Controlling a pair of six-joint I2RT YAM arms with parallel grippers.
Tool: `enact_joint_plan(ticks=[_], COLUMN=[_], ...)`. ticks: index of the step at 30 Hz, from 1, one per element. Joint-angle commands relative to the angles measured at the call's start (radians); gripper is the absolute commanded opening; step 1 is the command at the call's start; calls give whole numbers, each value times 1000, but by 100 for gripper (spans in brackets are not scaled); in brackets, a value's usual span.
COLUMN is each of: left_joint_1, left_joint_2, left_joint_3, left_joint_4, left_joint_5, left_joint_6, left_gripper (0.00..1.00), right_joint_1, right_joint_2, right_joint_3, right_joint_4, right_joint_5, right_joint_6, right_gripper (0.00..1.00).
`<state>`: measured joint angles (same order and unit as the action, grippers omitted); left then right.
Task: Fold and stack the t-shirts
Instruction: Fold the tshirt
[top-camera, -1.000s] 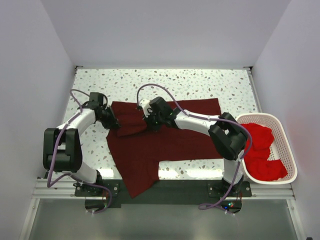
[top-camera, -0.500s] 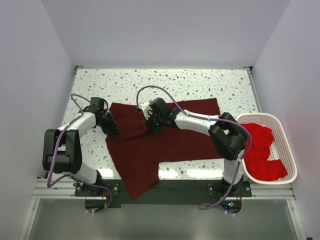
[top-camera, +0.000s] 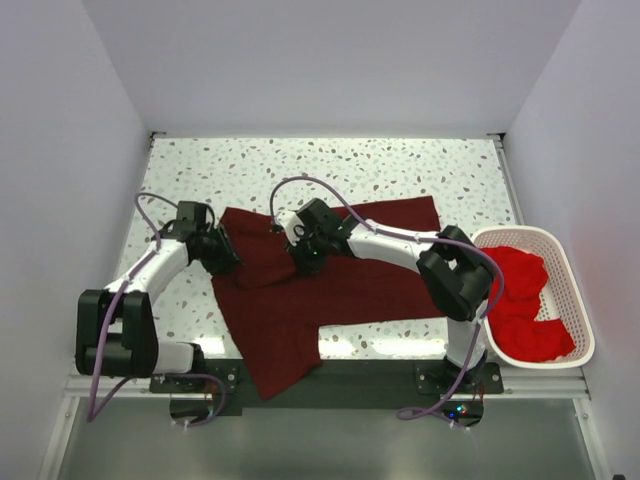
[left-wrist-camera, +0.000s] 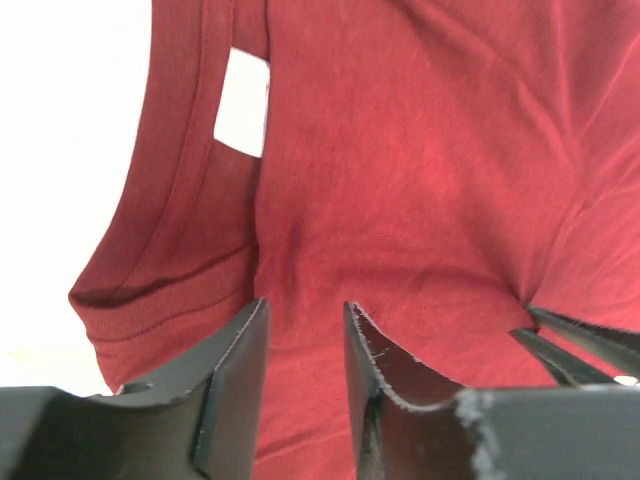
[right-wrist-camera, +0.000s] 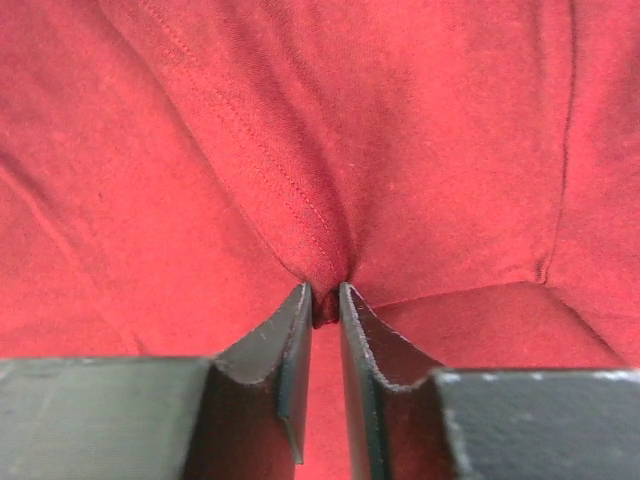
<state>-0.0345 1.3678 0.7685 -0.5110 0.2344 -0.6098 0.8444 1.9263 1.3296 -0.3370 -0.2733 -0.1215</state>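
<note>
The dark maroon t-shirt (top-camera: 345, 285) lies spread on the speckled table, with its upper left part folded over and one end hanging over the near edge. My left gripper (top-camera: 224, 258) sits low over the shirt's left edge near the collar. In the left wrist view its jaws (left-wrist-camera: 305, 310) stand apart with flat maroon cloth (left-wrist-camera: 420, 170) showing between them. My right gripper (top-camera: 306, 260) is at the folded flap. In the right wrist view (right-wrist-camera: 325, 295) it is shut on a pinched ridge of the maroon cloth (right-wrist-camera: 330, 230). Brighter red t-shirts (top-camera: 522, 300) lie heaped in the basket.
A white mesh basket (top-camera: 582, 310) stands at the table's right edge, near the right arm's base. A white patch (left-wrist-camera: 242, 105) shows beside the collar ribbing. The right gripper's fingers (left-wrist-camera: 585, 340) show at the right of the left wrist view.
Both grippers have moved a little toward the near edge, and the folded flap of the maroon shirt has come down with them. The left arm's elbow has swung outward.
</note>
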Motion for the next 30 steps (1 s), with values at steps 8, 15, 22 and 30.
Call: enact_joint_plan(ticks=[8, 15, 22, 30], left_joint_1=[-45, 4, 21, 35], left_joint_2=[-50, 33, 336, 537], left_joint_3=[-58, 164, 419, 575], left_joint_4=[-14, 12, 63, 58], left_joint_5=[-93, -156, -179, -231], left_joint_6=[-7, 12, -4, -25], left_gripper=[40, 38, 27, 19], right_joint_1=[10, -140, -447, -708], right_joint_2=[-56, -121, -139, -58], right_joint_3=[25, 49, 40, 28], right_joint_4=[-66, -80, -28, 35], right_joint_5=[60, 270, 407, 375], right_joint_6=[-7, 86, 324, 448], right_gripper=[53, 62, 61, 59])
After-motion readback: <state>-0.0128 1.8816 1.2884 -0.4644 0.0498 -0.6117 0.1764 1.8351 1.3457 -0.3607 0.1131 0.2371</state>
